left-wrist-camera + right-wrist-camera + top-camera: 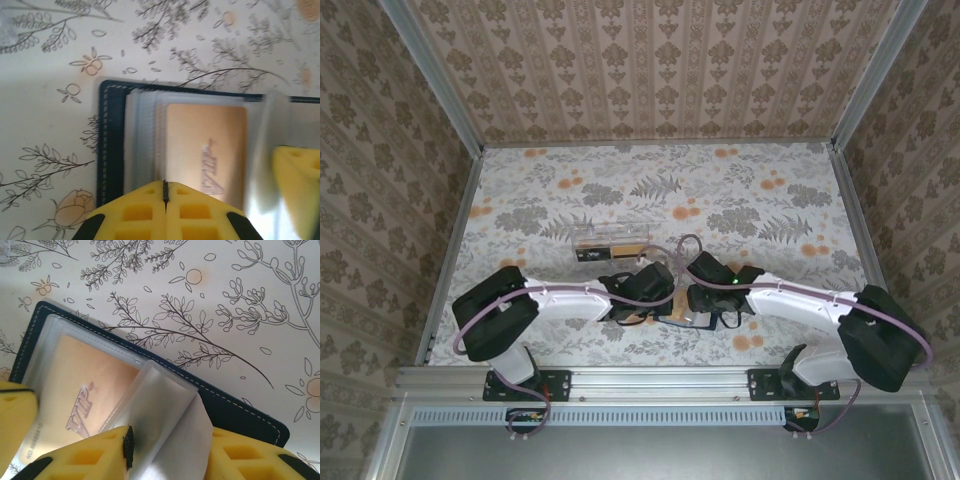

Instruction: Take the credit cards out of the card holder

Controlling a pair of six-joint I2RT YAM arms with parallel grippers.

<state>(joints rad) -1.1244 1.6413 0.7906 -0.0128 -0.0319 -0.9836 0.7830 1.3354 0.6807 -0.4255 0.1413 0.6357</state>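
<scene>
- The card holder (112, 145) lies open by the middle of the table's (740, 190) near edge, with a gold card (200, 130) marked VIP inside its clear sleeves.
- The left gripper (165, 200) has its fingers pressed together, their tips over the holder's near side.
- The right gripper (170, 455) has a raised, bowed sleeve leaf (160, 405) between its open fingers.
- Farther back, toward the table's middle, sits a clear plastic box (610, 240).
</scene>
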